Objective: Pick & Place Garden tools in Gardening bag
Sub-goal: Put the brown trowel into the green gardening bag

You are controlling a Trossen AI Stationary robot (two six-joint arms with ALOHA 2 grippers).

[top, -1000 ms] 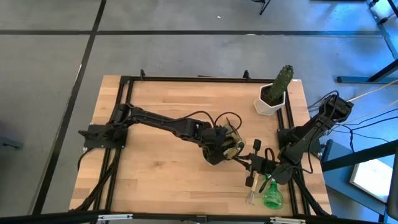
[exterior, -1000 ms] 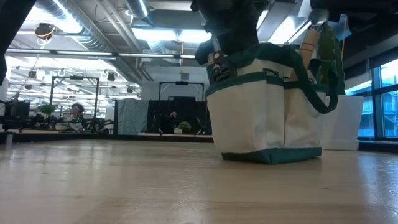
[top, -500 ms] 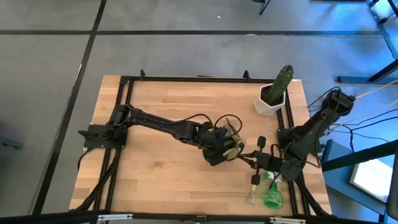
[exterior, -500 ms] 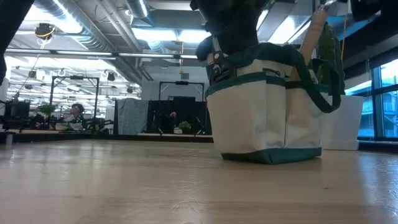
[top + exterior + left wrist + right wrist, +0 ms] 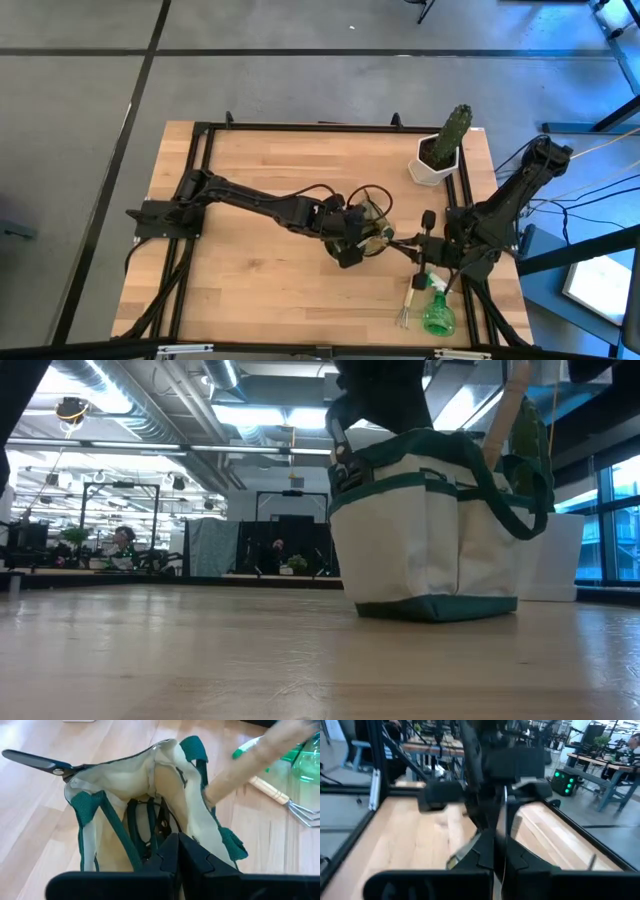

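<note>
Bag (image 5: 365,228): mid-table, left gripper (image 5: 350,245) clamped shut on its rim.
Right gripper (image 5: 428,250): lifted, fingers closed on wooden-handled tool (image 5: 503,415), tipped into bag.
Remaining: fork (image 5: 407,305), bottle (image 5: 437,312) on table.

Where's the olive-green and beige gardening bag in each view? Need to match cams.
High view: beige fabric gardening bag right of table centre, under the left tool.
Low view: right of centre, standing on the table.
Left wrist view: fills the centre, mouth open.
Right wrist view: cannot make it out.
Shared landmark: its green loop handles.
</note>
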